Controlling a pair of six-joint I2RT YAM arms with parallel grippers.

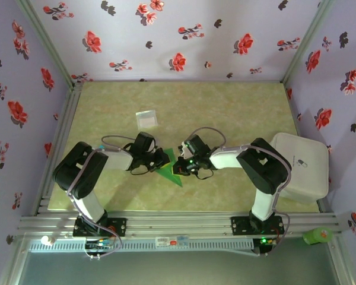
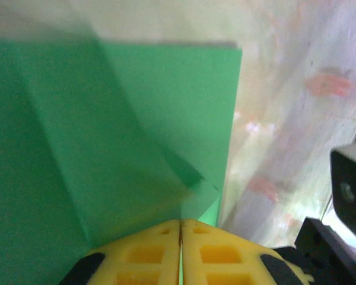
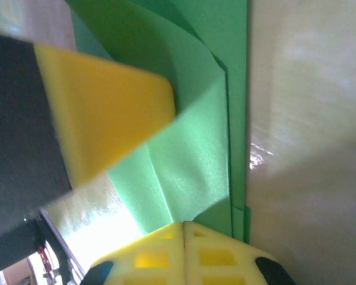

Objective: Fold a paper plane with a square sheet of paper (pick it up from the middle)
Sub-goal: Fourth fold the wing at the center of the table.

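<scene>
Item: green sheet of paper (image 1: 171,173) (image 2: 77,148) (image 3: 190,166). Plain and unmarked, part-folded into overlapping flaps with soft creases; from above I see it taper to a point toward the arm bases.
Location: mid-bench (image 1: 225,107), between both arms.
Grip: left pincer (image 2: 180,224) pressed together on one edge, right pincer (image 3: 184,225) clamped on the opposite edge.

Your table (image 1: 237,107) is a pale, marbled beige-green slab. Above the centre of the frame you have a small pale square packet (image 1: 146,119) lying flat. At centre is the folded green paper (image 1: 171,173), and at the right edge a white box (image 1: 299,166).
</scene>
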